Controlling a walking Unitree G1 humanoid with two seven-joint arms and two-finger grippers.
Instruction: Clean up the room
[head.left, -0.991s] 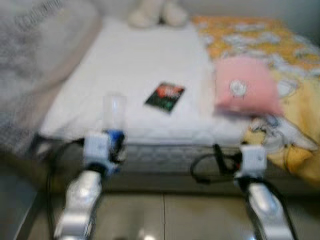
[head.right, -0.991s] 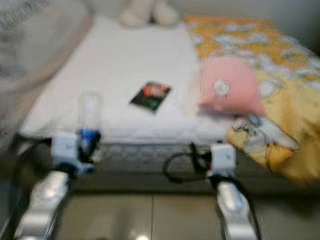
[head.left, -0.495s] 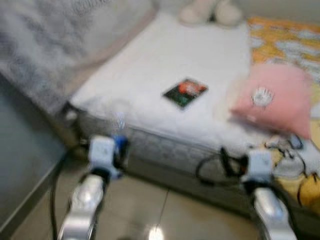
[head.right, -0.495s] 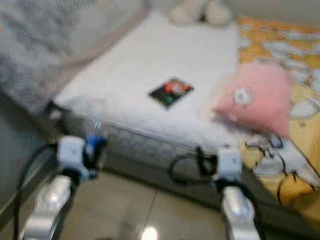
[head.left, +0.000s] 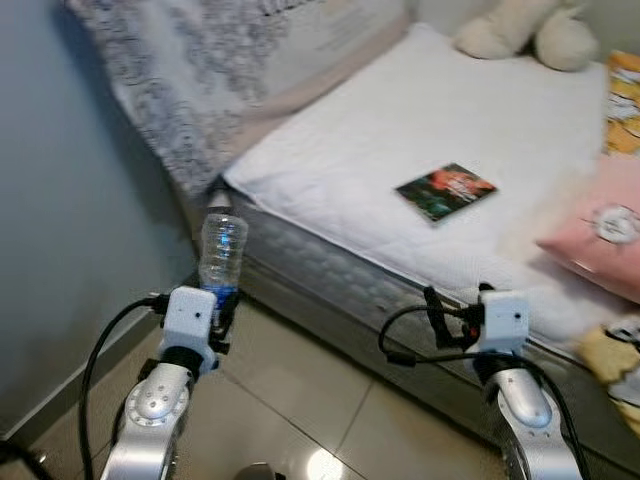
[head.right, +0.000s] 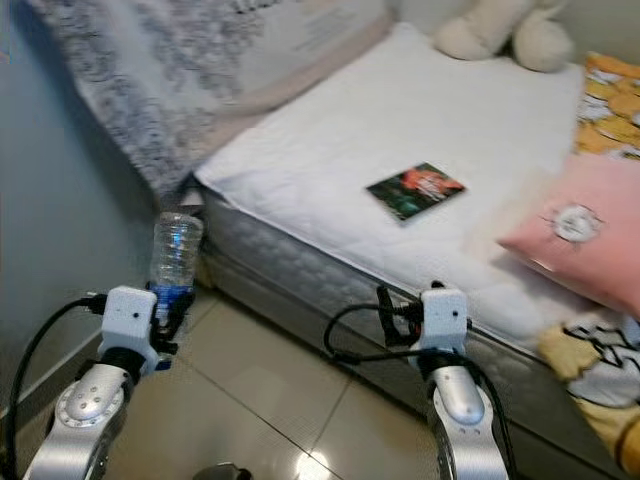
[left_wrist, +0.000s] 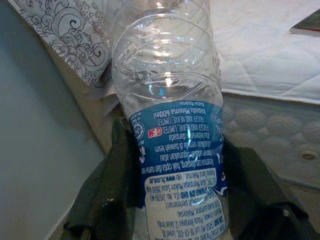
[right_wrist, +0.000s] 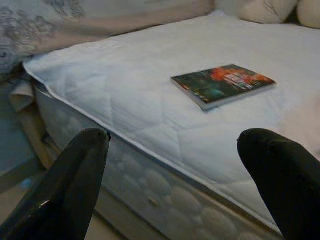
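- I am seeing the clear plastic water bottle with a blue label (left_wrist: 170, 145) held upside down in my left gripper (left_wrist: 175, 200), off the bed's corner, above the tiled floor (head.left: 300, 400).
- Its two black fingers (left_wrist: 107, 180) are pressing against the label on both sides.
- My right gripper (right_wrist: 175, 185) is hanging spread wide, holding nothing, before the white quilted mattress (right_wrist: 150, 115).
- A dark-covered book (right_wrist: 222, 84) is lying flat on that mattress.

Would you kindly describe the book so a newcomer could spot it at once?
Start at the bed's white mattress. Near its middle, in front of the cream plush toy and left of the pink pillow, lies the book. It is the one flat, dark thing there, with a red-and-green cover.
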